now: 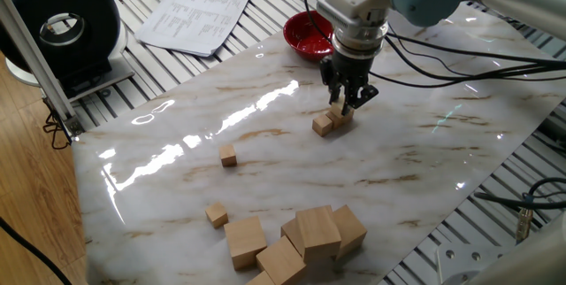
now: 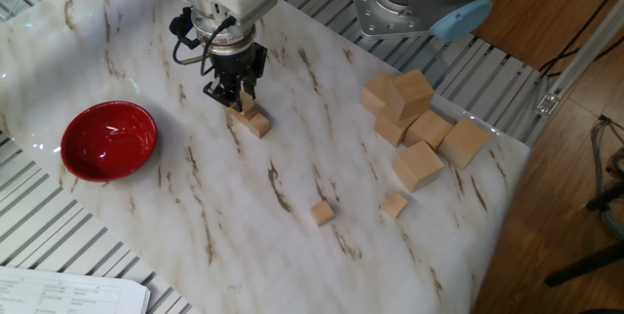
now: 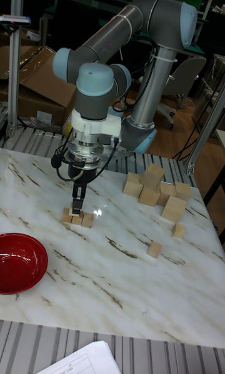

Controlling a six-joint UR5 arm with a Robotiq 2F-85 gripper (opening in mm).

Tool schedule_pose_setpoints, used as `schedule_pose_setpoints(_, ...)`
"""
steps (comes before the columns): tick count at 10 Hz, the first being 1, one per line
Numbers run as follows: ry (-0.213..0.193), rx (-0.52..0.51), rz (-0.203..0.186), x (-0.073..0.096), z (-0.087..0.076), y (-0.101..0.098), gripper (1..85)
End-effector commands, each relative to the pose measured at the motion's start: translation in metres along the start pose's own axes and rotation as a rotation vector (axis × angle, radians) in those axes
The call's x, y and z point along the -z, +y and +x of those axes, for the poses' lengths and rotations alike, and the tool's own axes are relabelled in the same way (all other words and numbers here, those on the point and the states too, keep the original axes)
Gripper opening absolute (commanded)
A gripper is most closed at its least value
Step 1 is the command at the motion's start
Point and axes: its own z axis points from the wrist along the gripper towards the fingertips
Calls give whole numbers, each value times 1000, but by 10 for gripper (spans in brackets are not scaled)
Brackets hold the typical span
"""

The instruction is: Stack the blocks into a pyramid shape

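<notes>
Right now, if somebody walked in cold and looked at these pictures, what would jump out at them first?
Probably the grey and blue robot arm reaching down over the white marble-patterned tabletop, its black pincer poised at a short row of small tan wooden cubes. Next, the glossy red bowl near one table edge, and the heap of larger light-wood cubes near the opposite edge, with two small loose cubes lying close by it.
</notes>
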Motion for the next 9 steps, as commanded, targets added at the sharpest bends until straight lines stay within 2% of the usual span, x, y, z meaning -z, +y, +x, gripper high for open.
schedule_pose_setpoints(1, 22, -44, 29, 0, 7, -8, 10)
schedule_pose_setpoints(3, -3, -69, 29, 0, 0, -8, 10)
schedule_pose_setpoints(9, -4, -89, 6, 3, 0, 0, 10)
